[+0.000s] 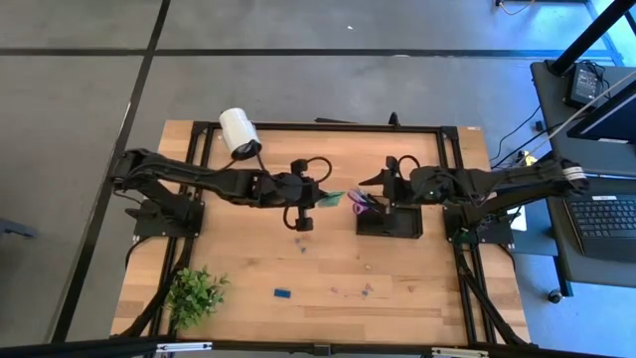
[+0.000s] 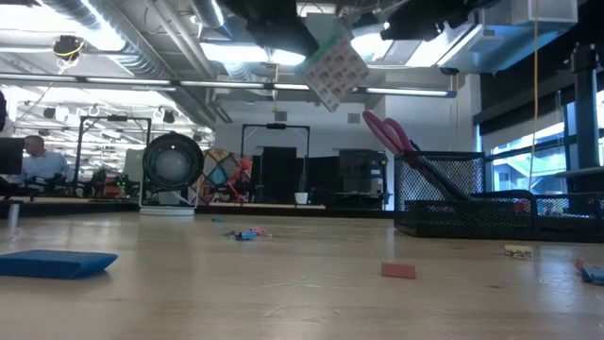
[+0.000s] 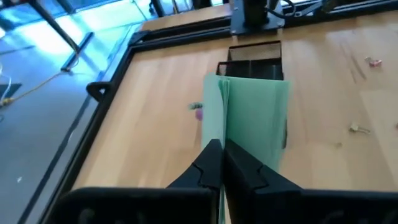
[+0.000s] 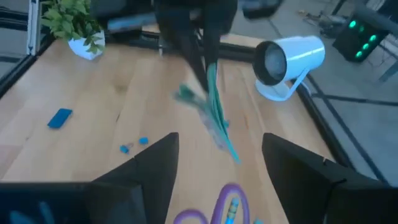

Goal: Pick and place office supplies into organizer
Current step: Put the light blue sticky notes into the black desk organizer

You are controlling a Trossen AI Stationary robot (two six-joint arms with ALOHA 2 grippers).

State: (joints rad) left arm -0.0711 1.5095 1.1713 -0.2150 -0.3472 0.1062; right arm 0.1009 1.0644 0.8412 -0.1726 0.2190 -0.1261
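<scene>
Above the table (image 1: 248,239), left claw (image 3: 222,163) clamping notepad (image 3: 252,115), organizer (image 1: 390,221) beyond; right claw (image 4: 214,171) agape

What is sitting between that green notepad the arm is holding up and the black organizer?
The purple-handled scissors: in the high view their handles separate the notepad, held by the left gripper, from the organizer.
</scene>
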